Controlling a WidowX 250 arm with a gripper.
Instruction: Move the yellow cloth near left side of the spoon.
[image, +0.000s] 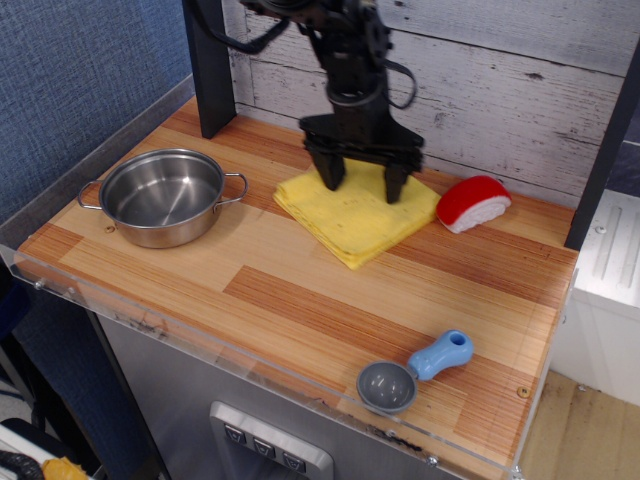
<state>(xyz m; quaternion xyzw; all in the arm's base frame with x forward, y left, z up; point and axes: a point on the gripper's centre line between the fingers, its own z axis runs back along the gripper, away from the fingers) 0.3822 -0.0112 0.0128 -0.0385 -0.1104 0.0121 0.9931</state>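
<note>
The yellow cloth (352, 218) lies flat on the wooden table, at the back middle, just left of a red and white toy. My gripper (362, 182) stands upright over the cloth's far half. Its two black fingers (330, 170) are spread apart and their tips rest on the cloth. The spoon (414, 372), with a grey bowl and a light-blue handle, lies near the front right edge, well in front of the cloth and apart from it.
A two-handled steel pot (163, 197) stands at the left. A red and white sushi toy (472, 203) sits at the back right, close to the cloth's right corner. A black post (208, 65) and a plank wall close off the back.
</note>
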